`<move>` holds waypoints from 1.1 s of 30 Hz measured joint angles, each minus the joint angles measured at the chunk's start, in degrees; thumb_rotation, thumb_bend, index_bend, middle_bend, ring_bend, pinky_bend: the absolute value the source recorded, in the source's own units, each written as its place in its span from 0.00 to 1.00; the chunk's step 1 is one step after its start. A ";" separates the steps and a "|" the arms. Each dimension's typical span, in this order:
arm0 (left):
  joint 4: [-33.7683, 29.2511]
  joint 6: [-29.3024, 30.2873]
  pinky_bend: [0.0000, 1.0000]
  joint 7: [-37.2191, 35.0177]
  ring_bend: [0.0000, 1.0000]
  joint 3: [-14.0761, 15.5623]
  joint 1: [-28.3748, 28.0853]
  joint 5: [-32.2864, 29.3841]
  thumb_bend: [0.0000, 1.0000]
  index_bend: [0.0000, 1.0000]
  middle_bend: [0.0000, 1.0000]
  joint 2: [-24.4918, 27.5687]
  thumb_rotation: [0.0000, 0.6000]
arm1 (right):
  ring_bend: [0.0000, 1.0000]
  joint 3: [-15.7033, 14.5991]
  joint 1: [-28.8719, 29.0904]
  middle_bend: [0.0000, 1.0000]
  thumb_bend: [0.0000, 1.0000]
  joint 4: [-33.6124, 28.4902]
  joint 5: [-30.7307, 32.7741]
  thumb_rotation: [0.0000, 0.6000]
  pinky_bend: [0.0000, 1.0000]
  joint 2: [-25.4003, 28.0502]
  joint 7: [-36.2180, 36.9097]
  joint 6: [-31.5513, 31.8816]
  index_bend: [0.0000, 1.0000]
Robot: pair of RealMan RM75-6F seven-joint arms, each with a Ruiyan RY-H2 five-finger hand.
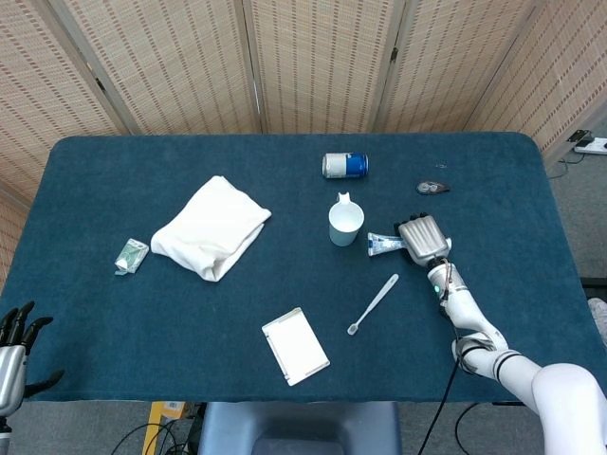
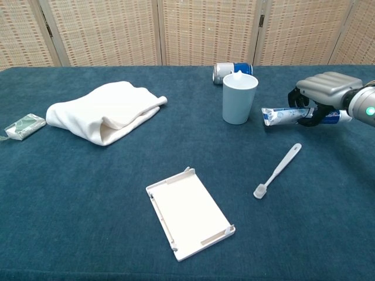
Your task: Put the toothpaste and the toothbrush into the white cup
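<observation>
With right hand wrapped round the tube just right of the cup and brush lying nearer, best tilted upright, carried left over the rim, lowered end-first without nudging.

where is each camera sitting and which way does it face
Head view: sits high, looking steeply down on the whole blue table; shows the right hand gripping the toothpaste, its forearm, and the left hand at the bottom-left corner.
Chest view: sits low at the near edge, looking across the table toward the wicker screen; only the right hand shows.
Shared: white cup, toothbrush, toothpaste, towel.
</observation>
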 measured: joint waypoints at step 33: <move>-3.55 -0.52 0.21 2.25 0.06 0.08 -0.61 0.69 0.17 0.25 0.08 1.44 1.00 | 0.43 14.27 0.11 0.64 0.34 -26.22 3.38 1.00 0.39 8.83 43.84 9.76 0.71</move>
